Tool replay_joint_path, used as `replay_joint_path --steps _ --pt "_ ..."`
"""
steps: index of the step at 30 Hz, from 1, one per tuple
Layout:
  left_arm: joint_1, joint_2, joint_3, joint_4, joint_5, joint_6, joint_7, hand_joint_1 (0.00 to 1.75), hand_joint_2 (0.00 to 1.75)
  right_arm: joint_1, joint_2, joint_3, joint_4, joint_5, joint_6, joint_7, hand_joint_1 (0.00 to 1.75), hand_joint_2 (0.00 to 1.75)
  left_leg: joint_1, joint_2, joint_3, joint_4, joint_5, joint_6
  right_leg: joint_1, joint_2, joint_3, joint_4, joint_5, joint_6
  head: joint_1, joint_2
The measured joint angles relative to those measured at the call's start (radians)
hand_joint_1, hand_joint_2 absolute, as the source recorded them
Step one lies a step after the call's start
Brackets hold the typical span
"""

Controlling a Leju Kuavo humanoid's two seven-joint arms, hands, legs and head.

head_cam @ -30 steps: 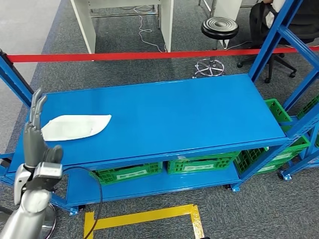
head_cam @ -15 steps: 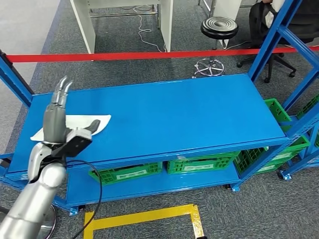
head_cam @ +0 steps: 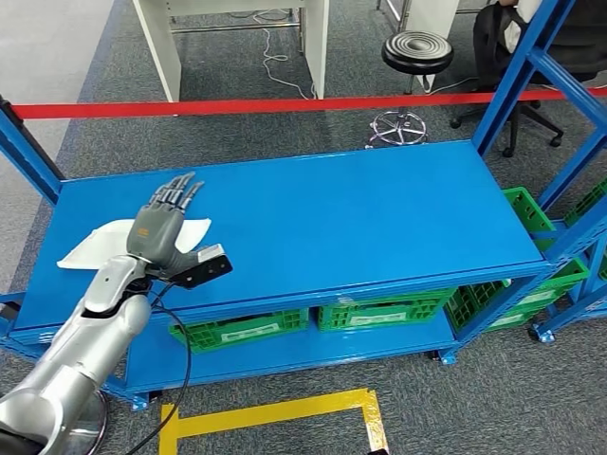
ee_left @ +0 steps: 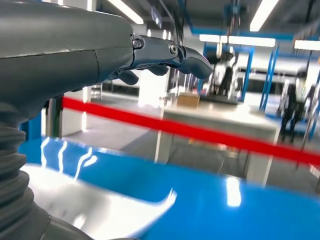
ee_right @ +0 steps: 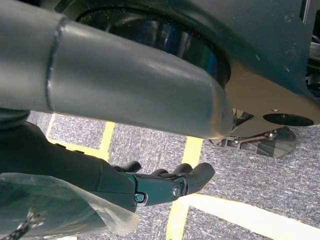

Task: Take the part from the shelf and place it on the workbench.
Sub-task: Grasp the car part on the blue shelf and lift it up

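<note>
The part [head_cam: 89,246] is a flat white piece lying at the left end of the blue shelf top [head_cam: 343,209]. My left hand [head_cam: 163,223] hovers over the part's right half, palm down, fingers stretched forward and apart, holding nothing. Whether it touches the part I cannot tell. In the left wrist view the white part [ee_left: 94,205] lies under the hand, whose fingers [ee_left: 166,52] point out over the shelf top [ee_left: 226,210]. My right hand [ee_right: 162,185] hangs over the floor with its fingers extended and empty.
Green crates [head_cam: 386,308] fill the lower shelf. Blue uprights [head_cam: 529,66] rise at the shelf's right end. Behind the shelf run a red barrier tape [head_cam: 286,104], a stool [head_cam: 417,52] and a white table's legs [head_cam: 161,47]. Yellow floor tape [head_cam: 286,412] lies in front.
My left hand rose from the shelf's front left corner, swung forward and right, and turned palm down over the white part. The part has stayed put.
</note>
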Motion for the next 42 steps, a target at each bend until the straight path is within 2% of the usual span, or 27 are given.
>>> replay_joint_path --steps 14,32,42 --pt "-0.007 0.005 -0.021 0.111 0.032 -0.124 -0.003 0.00 1.75 0.003 0.003 0.005 0.001 -0.001 -0.003 0.003 0.00 0.00 0.000 0.000 0.000 0.000 0.000 0.000 0.000 0.000 0.000 0.000 0.000 0.000 0.000 0.000" --pt "0.010 0.007 0.037 0.154 0.030 0.015 0.130 0.00 1.75 0.013 0.003 0.005 0.001 -0.004 -0.003 -0.004 0.00 0.00 0.000 0.000 0.000 0.000 0.000 0.000 0.000 0.000 0.000 0.000 0.000 0.000 0.000 0.000" --pt "0.012 0.007 0.070 0.178 0.010 -0.012 0.168 0.00 1.75 0.015 0.003 0.005 0.001 -0.006 0.000 -0.004 0.00 0.00 0.000 0.000 0.000 0.000 0.000 0.000 0.000 0.000 0.000 0.000 0.000 0.000 0.000 0.000"
